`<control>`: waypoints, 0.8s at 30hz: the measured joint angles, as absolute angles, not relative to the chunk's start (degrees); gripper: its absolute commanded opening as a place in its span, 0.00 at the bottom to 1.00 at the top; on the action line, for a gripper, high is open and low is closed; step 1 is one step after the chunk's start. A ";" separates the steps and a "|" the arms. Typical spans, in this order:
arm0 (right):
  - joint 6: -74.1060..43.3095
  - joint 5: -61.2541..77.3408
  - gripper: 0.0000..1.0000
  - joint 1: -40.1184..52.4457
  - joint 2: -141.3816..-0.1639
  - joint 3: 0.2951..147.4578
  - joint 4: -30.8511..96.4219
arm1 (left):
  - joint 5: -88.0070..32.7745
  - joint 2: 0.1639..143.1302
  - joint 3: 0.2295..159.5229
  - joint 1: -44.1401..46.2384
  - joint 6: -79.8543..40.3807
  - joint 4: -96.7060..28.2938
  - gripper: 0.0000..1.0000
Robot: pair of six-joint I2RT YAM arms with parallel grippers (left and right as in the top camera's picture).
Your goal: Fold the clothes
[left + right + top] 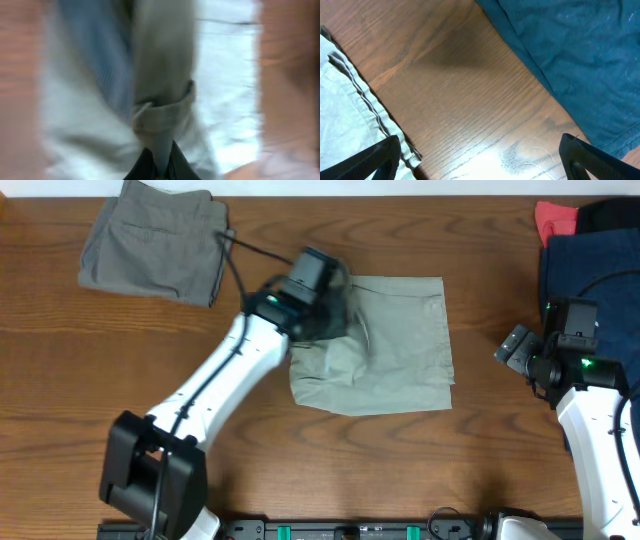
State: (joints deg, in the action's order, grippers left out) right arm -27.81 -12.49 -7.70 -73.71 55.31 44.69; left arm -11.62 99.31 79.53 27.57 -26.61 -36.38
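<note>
The pale khaki-green shorts [400, 345] lie partly folded in the middle of the table. My left gripper [325, 305] is shut on a fold of their cloth at the left edge and holds it lifted over the garment. In the blurred left wrist view the pinched fabric [160, 115] rises from between the fingers [161, 167]. My right gripper [522, 350] is open and empty over bare wood just right of the shorts. The right wrist view shows the shorts' hem [350, 115] at left, by the left finger.
Darker grey-olive shorts [150, 240] lie folded at the back left. A navy blue garment [590, 280] lies at the right edge, also in the right wrist view [570, 55]. A red cloth [555, 220] sits at the back right corner.
</note>
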 measured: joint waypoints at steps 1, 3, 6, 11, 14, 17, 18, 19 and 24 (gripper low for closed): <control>-27.81 -12.49 0.99 -7.70 -73.71 55.31 44.69 | -11.09 99.18 79.55 25.82 -26.11 -38.13 0.06; -27.81 -12.49 0.99 -7.70 -73.71 55.31 44.71 | -9.93 98.50 79.53 22.59 -24.97 -41.25 0.06; -27.81 -12.49 0.99 -7.70 -73.71 55.31 44.69 | -8.32 96.62 79.55 17.89 -22.83 -44.25 0.06; -27.81 -12.49 0.99 -7.70 -73.71 55.31 44.69 | -6.33 91.83 79.55 11.16 -19.75 -47.13 0.06; -27.81 -12.49 0.99 -7.70 -73.71 55.31 44.69 | -4.91 88.86 79.61 7.62 -18.06 -49.06 0.06; -27.81 -12.49 0.99 -7.70 -73.71 55.31 44.71 | -3.90 86.78 80.97 4.56 -15.68 -52.27 0.06; -27.81 -12.49 0.99 -7.70 -73.71 55.31 44.71 | -3.68 86.41 82.15 3.62 -14.59 -53.63 0.06; -27.81 -12.49 0.99 -7.70 -73.71 55.31 44.71 | -3.44 86.26 83.79 2.87 -13.45 -55.35 0.06; -27.81 -12.49 0.99 -7.70 -73.71 55.31 44.71 | -2.76 86.17 92.77 1.87 -9.96 -61.32 0.06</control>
